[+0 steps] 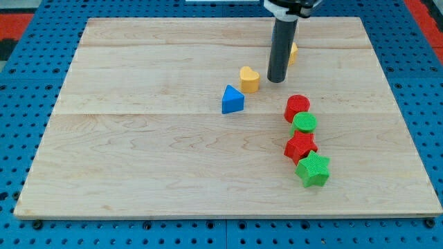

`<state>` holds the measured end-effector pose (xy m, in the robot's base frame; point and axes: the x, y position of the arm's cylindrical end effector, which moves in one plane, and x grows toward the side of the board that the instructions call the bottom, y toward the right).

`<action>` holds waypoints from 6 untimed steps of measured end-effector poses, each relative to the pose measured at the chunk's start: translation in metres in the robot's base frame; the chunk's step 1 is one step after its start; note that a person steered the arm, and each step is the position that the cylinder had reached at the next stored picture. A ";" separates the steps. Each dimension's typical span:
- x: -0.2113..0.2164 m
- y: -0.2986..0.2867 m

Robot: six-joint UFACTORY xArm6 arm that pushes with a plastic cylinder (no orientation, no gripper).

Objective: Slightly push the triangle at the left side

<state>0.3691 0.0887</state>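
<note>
A blue triangle block (pixel 232 99) lies near the middle of the wooden board (pixel 138 152). A yellow heart-shaped block (pixel 249 79) sits just up and right of it. My tip (pixel 277 80) rests on the board right of the yellow heart, up and to the right of the blue triangle, with a small gap to the heart. Another yellow block (pixel 293 52) is partly hidden behind the rod.
On the view's right, a column of blocks runs downward: a red cylinder (pixel 297 106), a green cylinder (pixel 304 123), a red star (pixel 300 146) and a green star (pixel 313 169). A blue pegboard (pixel 28 228) surrounds the board.
</note>
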 end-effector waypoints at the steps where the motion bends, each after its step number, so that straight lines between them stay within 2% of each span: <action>1: 0.004 -0.028; 2: -0.007 -0.062; 3: 0.003 -0.025; 4: 0.028 -0.024; 5: 0.028 -0.075; 6: 0.028 -0.082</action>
